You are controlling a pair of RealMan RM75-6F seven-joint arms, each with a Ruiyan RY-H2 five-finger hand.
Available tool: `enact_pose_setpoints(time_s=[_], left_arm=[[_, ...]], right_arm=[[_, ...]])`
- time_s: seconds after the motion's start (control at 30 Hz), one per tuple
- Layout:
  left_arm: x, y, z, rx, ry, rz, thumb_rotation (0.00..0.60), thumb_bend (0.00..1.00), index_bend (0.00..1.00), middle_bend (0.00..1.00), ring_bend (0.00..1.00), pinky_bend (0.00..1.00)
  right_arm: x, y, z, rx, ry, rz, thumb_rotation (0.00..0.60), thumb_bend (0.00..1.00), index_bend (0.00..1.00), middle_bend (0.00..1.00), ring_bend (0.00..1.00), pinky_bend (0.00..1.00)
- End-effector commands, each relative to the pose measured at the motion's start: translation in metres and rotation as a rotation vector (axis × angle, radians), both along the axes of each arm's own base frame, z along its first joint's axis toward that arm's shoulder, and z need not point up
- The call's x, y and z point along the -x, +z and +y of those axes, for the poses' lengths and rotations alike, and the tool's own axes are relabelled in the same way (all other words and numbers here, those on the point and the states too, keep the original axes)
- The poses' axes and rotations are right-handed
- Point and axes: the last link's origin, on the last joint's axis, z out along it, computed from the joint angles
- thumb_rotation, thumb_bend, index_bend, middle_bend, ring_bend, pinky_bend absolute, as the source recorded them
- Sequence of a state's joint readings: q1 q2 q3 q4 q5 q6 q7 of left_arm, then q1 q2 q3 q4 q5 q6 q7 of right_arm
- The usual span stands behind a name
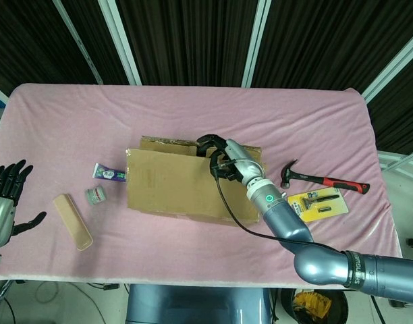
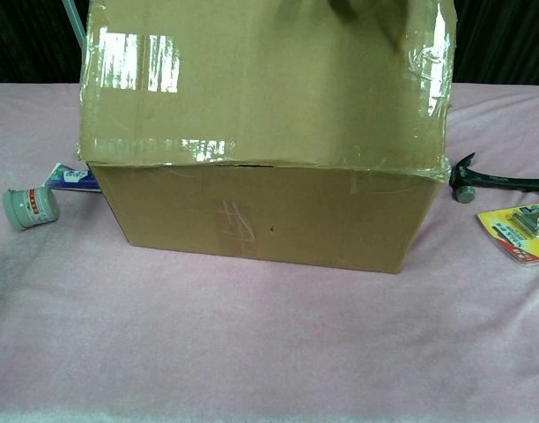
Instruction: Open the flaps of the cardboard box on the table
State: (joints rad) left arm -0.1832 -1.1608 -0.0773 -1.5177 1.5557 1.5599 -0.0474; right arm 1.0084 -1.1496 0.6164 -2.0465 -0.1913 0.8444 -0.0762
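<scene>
The brown cardboard box (image 1: 183, 192) stands mid-table, and its front wall (image 2: 269, 216) takes up the middle of the chest view. Its long near flap (image 2: 261, 79) is lifted steeply and shows shiny tape along its edges. My right hand (image 1: 227, 158) reaches over the top of the box and grips the free edge of that flap (image 1: 173, 179), fingers hooked over it. In the chest view the raised flap hides this hand. My left hand (image 1: 4, 196) hangs off the table's left edge, far from the box, its fingers spread and holding nothing.
Left of the box lie a toothpaste tube (image 1: 108, 174), a small green jar (image 1: 94, 196) and a beige oblong case (image 1: 73, 221). On the right are a red-handled hammer (image 1: 324, 179) and a yellow blister pack (image 1: 318, 204). Pink cloth covers the table.
</scene>
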Motion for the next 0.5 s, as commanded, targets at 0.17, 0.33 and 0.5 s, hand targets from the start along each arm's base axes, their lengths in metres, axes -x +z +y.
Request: enact_pose_setpoints(time_s=[0.17, 0.33, 0.5], left_arm=[[-0.001, 0.000, -0.001, -0.003, -0.008, 0.001, 0.600, 0.12, 0.00, 0.00, 0.00, 0.00], [-0.001, 0.000, -0.001, 0.000, -0.009, 0.002, 0.600, 0.12, 0.00, 0.00, 0.00, 0.00], [0.000, 0.000, -0.001, -0.002, -0.008, 0.004, 0.600, 0.12, 0.00, 0.00, 0.00, 0.00]], right_arm=[[-0.012, 0.009, 0.015, -0.081, 0.038, 0.001, 0.600, 0.84, 0.22, 0.30, 0.41, 0.54], [-0.018, 0.016, 0.024, -0.115, 0.065, -0.004, 0.600, 0.63, 0.19, 0.29, 0.40, 0.54], [-0.024, 0.024, 0.030, -0.138, 0.089, -0.010, 0.600, 0.55, 0.19, 0.29, 0.39, 0.53]])
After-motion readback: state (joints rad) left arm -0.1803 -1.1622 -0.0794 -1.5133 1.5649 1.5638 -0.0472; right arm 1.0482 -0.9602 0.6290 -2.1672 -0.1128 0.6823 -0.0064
